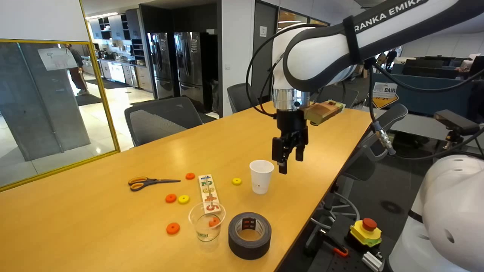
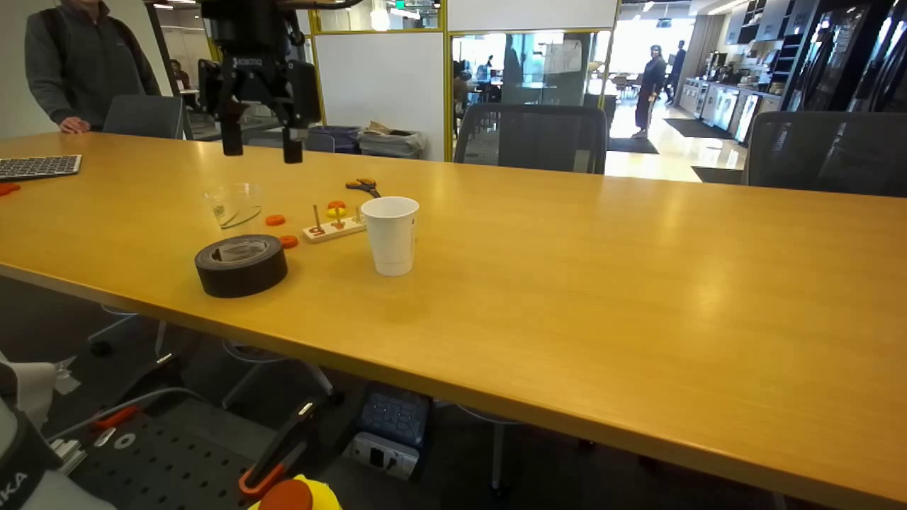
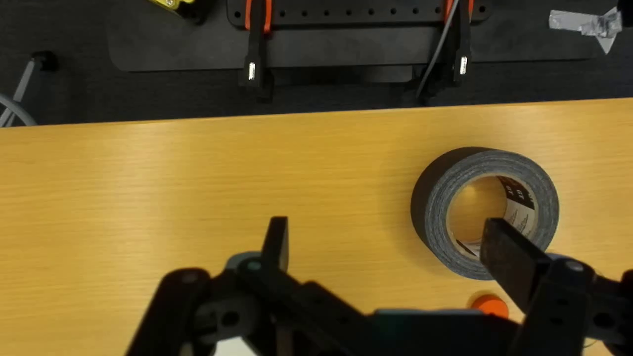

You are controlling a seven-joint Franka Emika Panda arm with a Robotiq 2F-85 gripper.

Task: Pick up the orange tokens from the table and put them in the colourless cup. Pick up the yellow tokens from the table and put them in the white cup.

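Black tape (image 1: 249,246) sits lower centre, and sorting looks unstarted: visible orange tokens (image 1: 171,198) and yellow tokens (image 1: 183,199) lie left of centre on the bench (image 1: 94,226), outside the clear cup (image 1: 204,229) and white cup (image 1: 261,177), the claw (image 1: 291,161) empty, jaws apart.

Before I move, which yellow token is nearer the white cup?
The yellow token between the numbered board and the white cup; the other yellow token lies beside an orange token.

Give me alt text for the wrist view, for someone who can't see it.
An open, empty gripper over a wooden table. At right a roll of black tape lies flat, partly covered by the gripper; below it in the picture, an orange token is partly hidden too. Past the edge, at top, are two clamps.
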